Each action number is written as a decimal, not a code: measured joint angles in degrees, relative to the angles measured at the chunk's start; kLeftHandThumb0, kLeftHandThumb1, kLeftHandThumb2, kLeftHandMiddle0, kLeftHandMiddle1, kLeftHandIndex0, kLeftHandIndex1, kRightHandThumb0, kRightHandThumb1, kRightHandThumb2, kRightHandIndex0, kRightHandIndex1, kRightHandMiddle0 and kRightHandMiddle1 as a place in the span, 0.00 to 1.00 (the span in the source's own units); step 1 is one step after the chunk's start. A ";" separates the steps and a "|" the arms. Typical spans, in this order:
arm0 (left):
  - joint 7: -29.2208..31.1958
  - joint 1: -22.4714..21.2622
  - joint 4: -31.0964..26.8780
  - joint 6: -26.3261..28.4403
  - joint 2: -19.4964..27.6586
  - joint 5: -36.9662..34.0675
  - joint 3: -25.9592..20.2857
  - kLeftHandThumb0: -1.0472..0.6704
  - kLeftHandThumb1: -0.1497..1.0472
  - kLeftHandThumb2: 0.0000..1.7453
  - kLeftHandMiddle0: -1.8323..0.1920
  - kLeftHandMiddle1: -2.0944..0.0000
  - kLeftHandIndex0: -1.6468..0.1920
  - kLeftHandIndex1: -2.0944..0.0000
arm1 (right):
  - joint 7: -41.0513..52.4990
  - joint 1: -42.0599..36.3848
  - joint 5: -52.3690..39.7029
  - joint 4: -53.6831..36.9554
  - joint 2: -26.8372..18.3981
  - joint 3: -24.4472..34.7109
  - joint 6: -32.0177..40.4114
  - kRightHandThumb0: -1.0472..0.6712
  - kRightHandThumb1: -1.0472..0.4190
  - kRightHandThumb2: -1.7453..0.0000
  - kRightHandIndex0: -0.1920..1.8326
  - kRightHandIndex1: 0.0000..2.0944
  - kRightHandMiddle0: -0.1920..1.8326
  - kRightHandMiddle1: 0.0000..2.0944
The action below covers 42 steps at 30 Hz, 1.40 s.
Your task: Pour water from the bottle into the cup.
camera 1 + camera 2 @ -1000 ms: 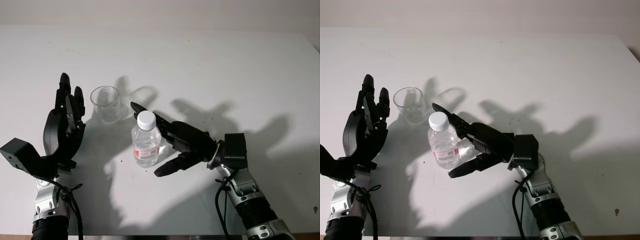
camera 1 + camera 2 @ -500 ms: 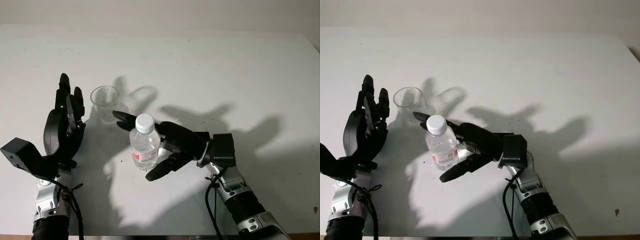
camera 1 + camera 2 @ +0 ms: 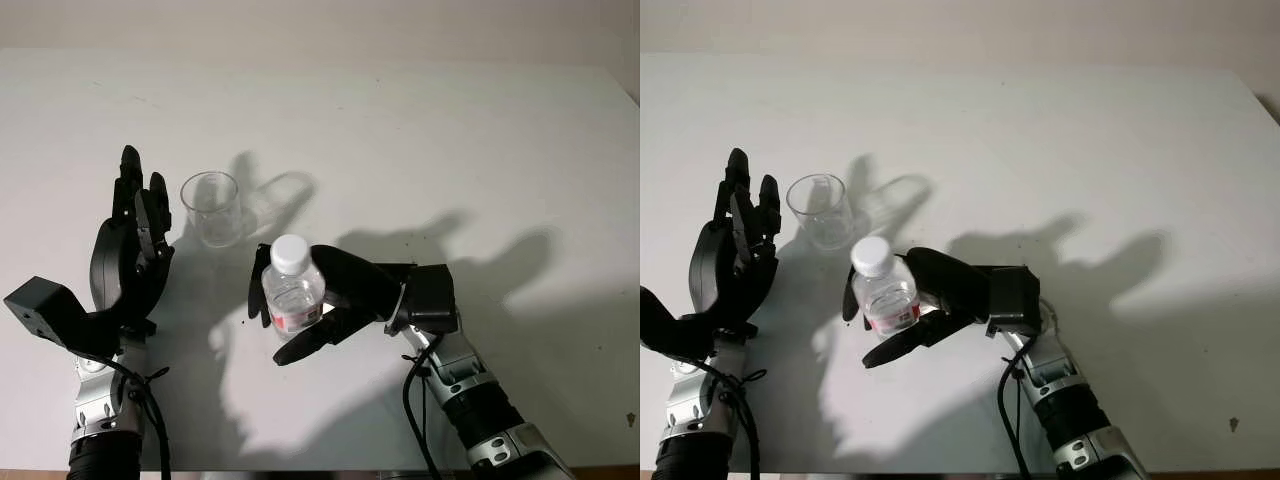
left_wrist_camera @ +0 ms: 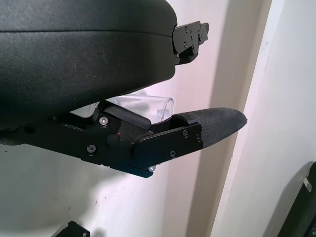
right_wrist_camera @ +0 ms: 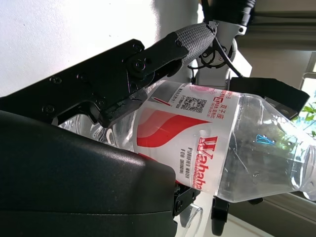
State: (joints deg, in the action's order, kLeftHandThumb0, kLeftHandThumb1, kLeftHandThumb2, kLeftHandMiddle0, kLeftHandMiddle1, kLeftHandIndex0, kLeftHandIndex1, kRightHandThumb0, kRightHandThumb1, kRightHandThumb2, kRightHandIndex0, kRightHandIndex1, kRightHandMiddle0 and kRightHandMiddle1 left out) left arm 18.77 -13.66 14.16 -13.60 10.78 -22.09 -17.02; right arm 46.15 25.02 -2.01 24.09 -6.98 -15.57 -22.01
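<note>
**Securing the bottle before the pour**

A plain white surface (image 3: 450, 140) carries two things: a clear cup (image 3: 211, 207) standing upright and, just beside it on the near side, a small water bottle (image 3: 292, 296) with a white cap (image 3: 288, 252) screwed on. The right hand (image 3: 315, 305) is wrapped round the bottle's labelled middle, one finger curled behind it and another reaching under the front; the right wrist view shows the thumb alongside the bottle, so the hand looks clamped on the bottle. Whether the base has left the surface I cannot tell. The left hand (image 3: 133, 250) stands open and upright just beside the cup, holding nothing.

The step in hand reads as fixing the grasp. It would go best with the hold kept at mid-body, firm but not crushing, since the thin plastic will likely buckle. The cap appears on, so pouring seems to call for removing it first, perhaps with the left hand. The light cup could tip if the bottle neck knocks its rim.
</note>
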 measured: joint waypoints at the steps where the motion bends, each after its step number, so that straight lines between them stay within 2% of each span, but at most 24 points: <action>1: 0.01 0.00 0.00 -0.05 0.00 0.00 0.00 0.18 1.00 0.39 1.00 1.00 1.00 1.00 | -1.29 -0.04 1.13 -0.22 0.02 -0.10 -1.22 0.26 0.07 0.96 0.57 1.00 0.46 0.99; 2: 0.06 0.01 0.00 -0.09 0.00 0.00 -0.03 0.18 1.00 0.39 1.00 1.00 1.00 1.00 | -2.32 -0.11 2.11 -0.43 -0.02 -0.29 -2.26 0.25 0.05 0.96 0.63 1.00 0.51 1.00; 3: 0.16 0.01 0.00 -0.16 0.00 0.00 -0.03 0.18 1.00 0.39 1.00 1.00 1.00 1.00 | -3.69 -0.22 3.43 -0.67 -0.01 -0.58 -3.18 0.25 0.03 0.96 0.73 1.00 0.61 1.00; 6: 0.35 0.04 -0.05 -0.21 0.01 -0.04 -0.04 0.18 1.00 0.39 1.00 1.00 1.00 1.00 | -7.34 -0.66 6.99 -2.26 -0.07 -1.76 -4.30 0.27 0.00 0.93 0.93 1.00 0.82 1.00; 8: 0.35 0.11 -0.21 -0.21 0.01 -0.05 -0.06 0.18 1.00 0.39 1.00 1.00 1.00 1.00 | -8.58 -1.22 8.21 -3.59 -0.16 -2.33 -4.01 0.29 0.00 0.89 0.98 1.00 0.91 1.00; 10: 0.37 0.15 -0.30 -0.21 0.03 -0.09 -0.11 0.19 1.00 0.39 1.00 1.00 1.00 1.00 | -10.17 -1.86 9.43 -4.66 -0.21 -2.61 -3.60 0.33 0.00 0.85 1.00 1.00 0.95 1.00; 12: 0.38 0.20 -0.43 -0.20 0.04 -0.09 -0.11 0.19 1.00 0.39 1.00 1.00 1.00 1.00 | -12.10 -2.22 10.46 -5.15 -0.23 -2.69 -3.61 0.37 0.00 0.79 1.00 1.00 0.90 1.00; 16: 0.61 0.26 -0.59 -0.19 0.27 -0.10 -0.25 0.19 1.00 0.39 1.00 1.00 1.00 1.00 | -15.32 -2.53 9.80 -4.22 -0.14 -1.80 -3.64 0.41 0.00 0.74 1.00 1.00 0.83 1.00; 21: 0.88 0.25 -0.57 -0.15 0.40 -0.23 -0.47 0.19 1.00 0.39 1.00 1.00 1.00 1.00 | -20.27 0.60 7.42 1.35 0.91 2.02 -3.78 0.41 0.00 0.73 1.00 1.00 0.93 1.00; 27: 0.89 0.10 -0.27 -0.20 0.48 -0.21 -0.48 0.19 1.00 0.39 1.00 1.00 1.00 1.00 | -32.41 15.43 10.42 11.95 0.31 7.47 -3.41 0.44 0.00 0.69 1.00 1.00 0.99 1.00; 29: 0.72 -0.03 -0.20 -0.19 0.52 -0.18 -0.47 0.19 1.00 0.39 1.00 1.00 1.00 1.00 | -36.05 21.42 11.90 17.69 -0.34 8.25 -4.19 0.45 0.00 0.70 0.97 1.00 0.91 1.00; 31: 0.46 -0.22 -0.21 -0.19 0.53 -0.10 -0.47 0.18 1.00 0.39 1.00 1.00 1.00 1.00 | -39.34 27.05 13.55 23.79 -1.05 8.68 -4.99 0.45 0.00 0.75 0.87 1.00 0.79 1.00; 34: 0.31 -0.38 -0.35 -0.14 0.52 -0.10 -0.45 0.18 1.00 0.41 1.00 1.00 1.00 1.00 | -43.34 33.96 15.91 32.46 -1.92 8.80 -6.16 0.43 0.00 0.81 0.76 1.00 0.69 1.00; 37: -0.50 -0.45 -0.80 0.23 0.40 -0.08 -0.43 0.17 1.00 0.42 1.00 1.00 1.00 1.00 | -48.32 38.99 20.62 38.75 -2.98 6.72 -6.92 0.41 0.00 0.83 0.69 1.00 0.63 1.00; 42: -0.92 -0.43 -1.19 0.49 0.34 -0.06 -0.39 0.18 1.00 0.43 1.00 1.00 1.00 1.00 | -61.26 45.14 34.38 44.91 -4.25 -2.54 -5.88 0.39 0.00 0.89 0.70 1.00 0.61 1.00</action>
State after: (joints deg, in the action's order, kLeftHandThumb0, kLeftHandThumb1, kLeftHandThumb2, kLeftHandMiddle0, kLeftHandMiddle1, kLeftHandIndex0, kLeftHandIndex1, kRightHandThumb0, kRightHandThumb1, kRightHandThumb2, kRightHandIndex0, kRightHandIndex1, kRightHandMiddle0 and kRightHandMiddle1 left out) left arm 17.85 -14.08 12.97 -13.11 11.12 -22.15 -17.41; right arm -15.11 70.16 32.37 69.01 -11.23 -18.12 -27.89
